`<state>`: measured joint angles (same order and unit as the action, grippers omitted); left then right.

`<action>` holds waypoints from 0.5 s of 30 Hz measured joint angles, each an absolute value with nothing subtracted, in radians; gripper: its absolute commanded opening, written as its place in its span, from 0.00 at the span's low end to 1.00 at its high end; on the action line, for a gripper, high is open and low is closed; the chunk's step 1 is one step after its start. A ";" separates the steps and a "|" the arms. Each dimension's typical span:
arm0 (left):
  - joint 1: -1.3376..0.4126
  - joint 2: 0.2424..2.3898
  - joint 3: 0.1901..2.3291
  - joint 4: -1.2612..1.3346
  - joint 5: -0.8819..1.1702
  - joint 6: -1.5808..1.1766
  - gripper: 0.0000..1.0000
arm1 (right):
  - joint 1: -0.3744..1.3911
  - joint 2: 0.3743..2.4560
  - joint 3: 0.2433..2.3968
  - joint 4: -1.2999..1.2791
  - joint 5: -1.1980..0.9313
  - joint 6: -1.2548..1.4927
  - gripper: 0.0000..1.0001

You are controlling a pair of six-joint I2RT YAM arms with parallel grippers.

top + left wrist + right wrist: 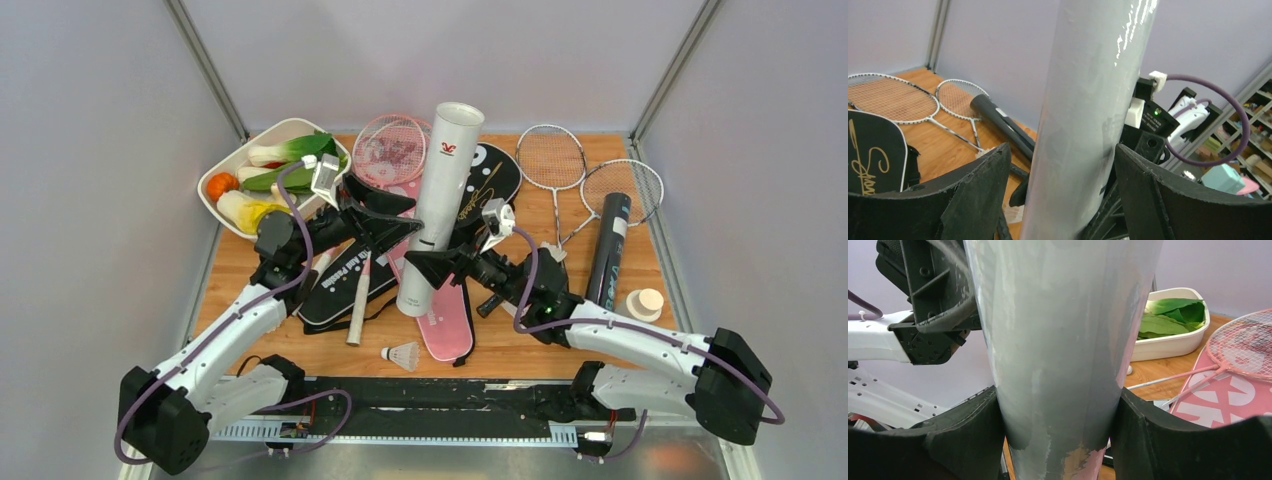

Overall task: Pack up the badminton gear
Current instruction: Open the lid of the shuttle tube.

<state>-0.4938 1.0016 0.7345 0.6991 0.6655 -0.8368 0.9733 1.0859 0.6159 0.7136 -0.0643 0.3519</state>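
Note:
A long white tube (440, 200) is held upright in the air over mid-table, its open end up. My right gripper (440, 265) is shut on its lower part, both pads (973, 425) pressed to the wall around the gripper's middle (1058, 390). My left gripper (385, 215) is open around the tube (1088, 125) higher up, with a gap at each finger (1062, 147). A pink cover (447, 320) and a black cover (335, 295) lie under the tube. Two pink rackets (390, 150), two silver rackets (550, 158), a black tube (608, 250) and a shuttlecock (402, 354) lie around.
A white dish of vegetables (262, 170) sits at the back left, close behind my left wrist. A small white bottle with a tan cap (644, 303) stands at the right by the black tube. A second black cover (490, 175) lies behind the white tube.

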 measured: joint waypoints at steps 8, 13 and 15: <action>-0.497 0.934 0.762 0.564 0.760 -0.690 0.83 | 0.974 1.059 0.616 0.693 -0.075 0.353 0.40; -0.497 0.995 0.778 0.618 0.827 -0.723 0.83 | 0.975 1.090 0.616 0.694 -0.154 0.341 0.40; -0.497 1.037 0.778 0.641 0.849 -0.754 0.82 | 0.975 1.114 0.616 0.691 -0.185 0.338 0.40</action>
<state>-0.4973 1.0374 0.7776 0.6415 0.8490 -0.7544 0.9749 1.1141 0.6155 0.6910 -0.1852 0.3382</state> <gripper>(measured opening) 0.832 0.665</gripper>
